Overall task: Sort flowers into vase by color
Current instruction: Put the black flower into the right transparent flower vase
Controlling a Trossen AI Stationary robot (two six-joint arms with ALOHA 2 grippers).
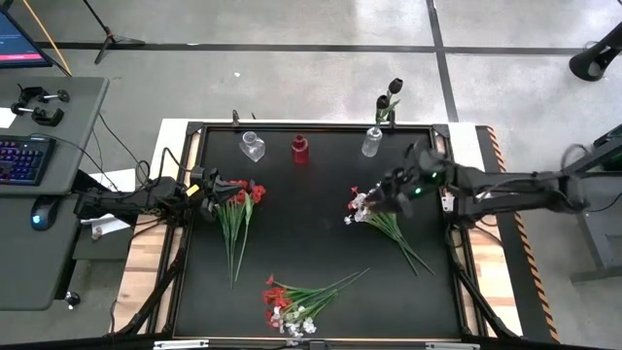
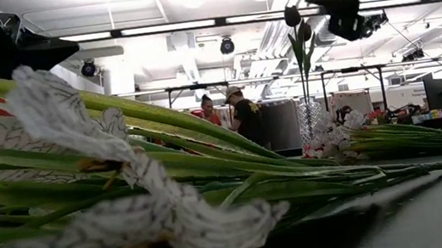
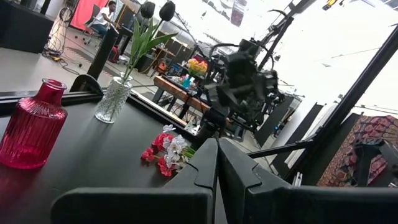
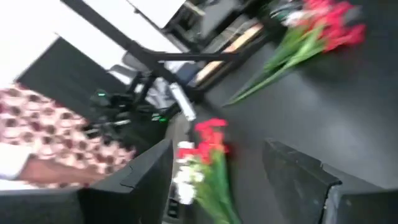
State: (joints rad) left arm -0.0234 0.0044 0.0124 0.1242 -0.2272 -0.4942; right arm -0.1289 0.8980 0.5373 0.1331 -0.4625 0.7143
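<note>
We judge the sorting barely begun: only one of the three vases, the clear vase [image 1: 372,142] at the table's [image 1: 321,243] far right, holds black flowers [image 1: 391,95], while the red vase [image 1: 300,149] and the other clear vase [image 1: 253,147] stand empty. We count three loose bunches lying flat: one [image 1: 235,219] by the left gripper [image 1: 210,185], whose jaws are together, one [image 1: 384,219] under the right gripper [image 1: 387,197], whose jaws hang apart over its blossoms with nothing held, and one [image 1: 299,299] at the near edge. Exact stem numbers in each bunch we cannot tell, so nearly all the red and white stems remain to be placed.
</note>
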